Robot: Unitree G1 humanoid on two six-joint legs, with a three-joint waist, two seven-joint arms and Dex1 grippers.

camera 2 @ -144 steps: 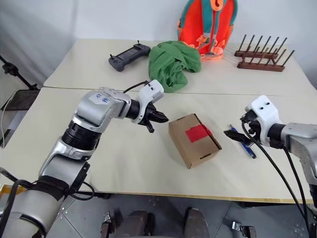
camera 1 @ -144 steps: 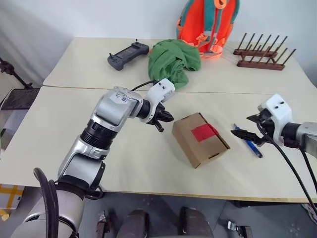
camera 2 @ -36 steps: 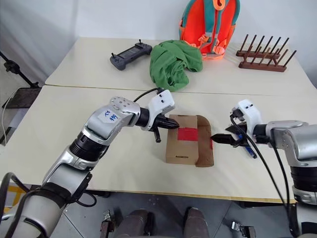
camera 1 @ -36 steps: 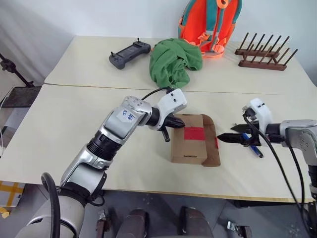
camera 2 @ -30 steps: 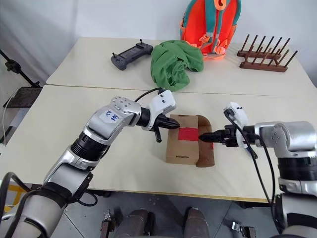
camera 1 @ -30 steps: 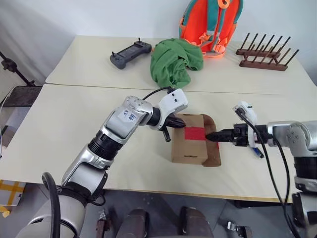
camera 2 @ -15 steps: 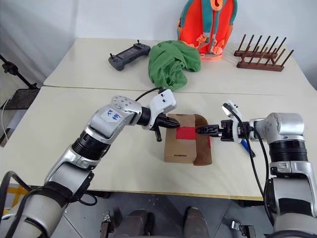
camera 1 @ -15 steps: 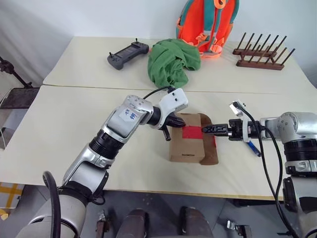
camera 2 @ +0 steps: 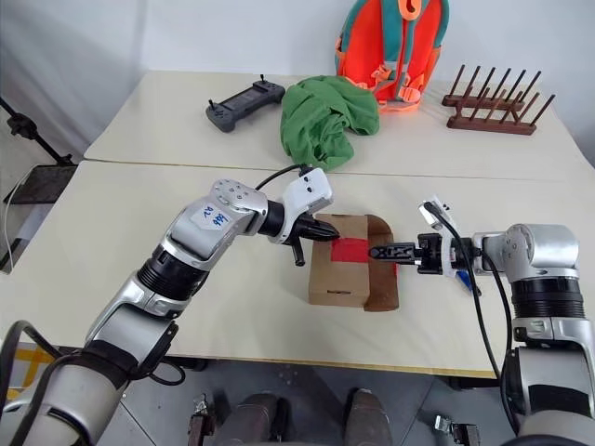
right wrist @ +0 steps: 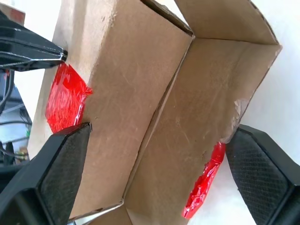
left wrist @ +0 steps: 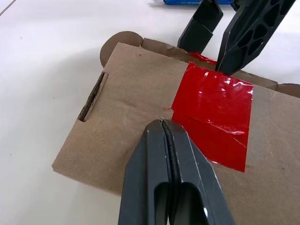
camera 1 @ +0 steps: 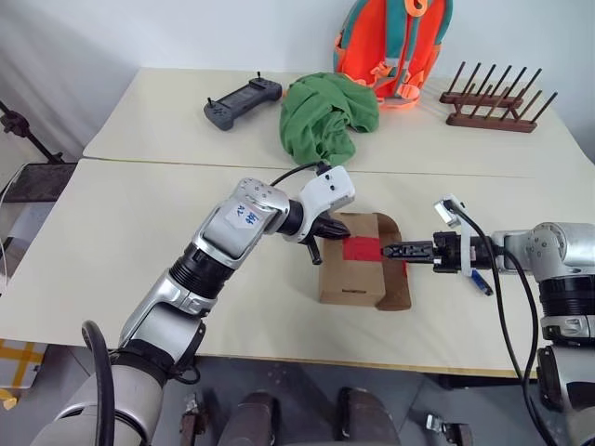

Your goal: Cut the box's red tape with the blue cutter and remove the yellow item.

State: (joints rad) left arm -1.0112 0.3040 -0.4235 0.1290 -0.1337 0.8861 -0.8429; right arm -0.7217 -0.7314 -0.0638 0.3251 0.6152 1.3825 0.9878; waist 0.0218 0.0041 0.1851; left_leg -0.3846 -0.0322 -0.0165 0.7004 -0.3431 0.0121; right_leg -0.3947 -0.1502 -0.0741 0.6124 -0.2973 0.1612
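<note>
Box (camera 1: 353, 269) between hands: left hand (camera 1: 325, 229) atop, right hand (camera 1: 395, 250) straddling flap.

Box (right wrist: 126, 89): lying open, one flap folding outward.
Red tape (right wrist: 65, 98): sticking to the box's top, a torn strip hanging off the flap edge.
Right gripper (right wrist: 154, 180): fingers standing wide, straddling the box.

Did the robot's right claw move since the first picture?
Yes. The right gripper left its spot beside the blue cutter, which stayed put on the table, and reached over to the box, with its tips at the red tape.
</note>
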